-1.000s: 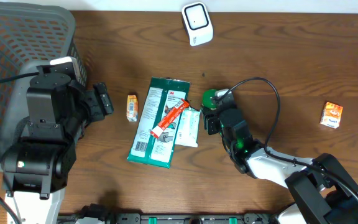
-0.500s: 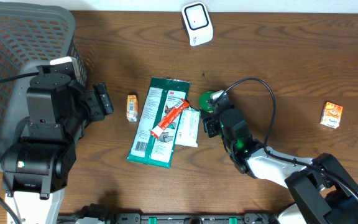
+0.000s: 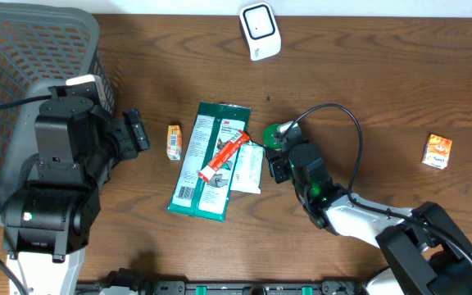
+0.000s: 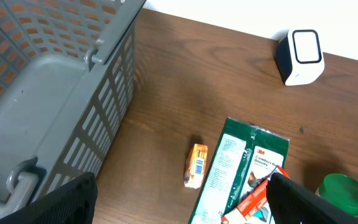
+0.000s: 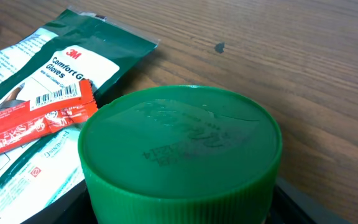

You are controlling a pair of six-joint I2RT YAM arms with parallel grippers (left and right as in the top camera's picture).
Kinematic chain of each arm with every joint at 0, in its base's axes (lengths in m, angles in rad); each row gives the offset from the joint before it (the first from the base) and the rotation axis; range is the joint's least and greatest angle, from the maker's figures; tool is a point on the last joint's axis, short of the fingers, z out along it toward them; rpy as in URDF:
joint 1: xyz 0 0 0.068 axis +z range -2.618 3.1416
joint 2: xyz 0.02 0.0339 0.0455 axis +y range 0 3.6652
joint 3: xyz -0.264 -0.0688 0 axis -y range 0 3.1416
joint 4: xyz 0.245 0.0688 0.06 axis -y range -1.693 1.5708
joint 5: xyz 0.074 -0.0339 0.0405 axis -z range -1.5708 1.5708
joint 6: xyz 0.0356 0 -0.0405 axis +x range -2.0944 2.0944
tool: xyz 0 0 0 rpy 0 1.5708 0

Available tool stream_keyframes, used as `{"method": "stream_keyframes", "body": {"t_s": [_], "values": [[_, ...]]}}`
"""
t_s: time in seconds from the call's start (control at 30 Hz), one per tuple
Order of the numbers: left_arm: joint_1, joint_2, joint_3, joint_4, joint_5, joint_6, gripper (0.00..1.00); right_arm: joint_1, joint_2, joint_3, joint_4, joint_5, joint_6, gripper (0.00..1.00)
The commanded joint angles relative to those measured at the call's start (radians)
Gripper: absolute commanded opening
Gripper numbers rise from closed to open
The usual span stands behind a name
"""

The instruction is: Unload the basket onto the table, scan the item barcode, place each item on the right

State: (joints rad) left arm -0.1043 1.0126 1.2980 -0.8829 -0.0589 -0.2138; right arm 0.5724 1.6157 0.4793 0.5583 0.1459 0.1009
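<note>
My right gripper (image 3: 280, 156) is shut on a container with a ribbed green lid (image 3: 275, 131) at the table's middle, right of the packets. In the right wrist view the green lid (image 5: 179, 143) fills the lower middle of the frame, with the gripper's (image 5: 180, 208) dark jaws at both lower corners against its sides. The container's body and any barcode are hidden below the lid. The white scanner (image 3: 259, 31) stands at the far edge; its white body (image 4: 303, 55) also shows in the left wrist view. My left gripper (image 3: 138, 131) is open and empty near the basket, its fingertips (image 4: 64, 202) framing wood, a small orange box and part of the gloves packet.
A grey mesh basket (image 3: 23, 74) fills the far left. A green 3M gloves packet (image 3: 207, 164) lies centre-left with a red sachet (image 3: 224, 156) across it and a white packet (image 3: 249, 168) beside it. Small orange boxes lie at left (image 3: 174, 141) and far right (image 3: 437, 152).
My right gripper and the green-lidded container have barely moved. The left arm has not moved.
</note>
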Motion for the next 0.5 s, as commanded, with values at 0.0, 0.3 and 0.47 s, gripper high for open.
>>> {"method": "stream_keyframes", "body": {"t_s": [0.0, 0.3, 0.47], "values": [[0.006, -0.001, 0.010, 0.000, -0.006, -0.006, 0.87, -0.004, -0.001, 0.003, -0.001, -0.001, -0.012, 0.06], [0.006, -0.001, 0.010, 0.000, -0.006, -0.006, 0.87, -0.004, -0.001, 0.003, -0.016, -0.001, -0.012, 0.17], [0.006, -0.001, 0.010, 0.000, -0.006, -0.006, 0.87, -0.003, -0.001, 0.003, -0.017, -0.002, -0.012, 0.24]]}}
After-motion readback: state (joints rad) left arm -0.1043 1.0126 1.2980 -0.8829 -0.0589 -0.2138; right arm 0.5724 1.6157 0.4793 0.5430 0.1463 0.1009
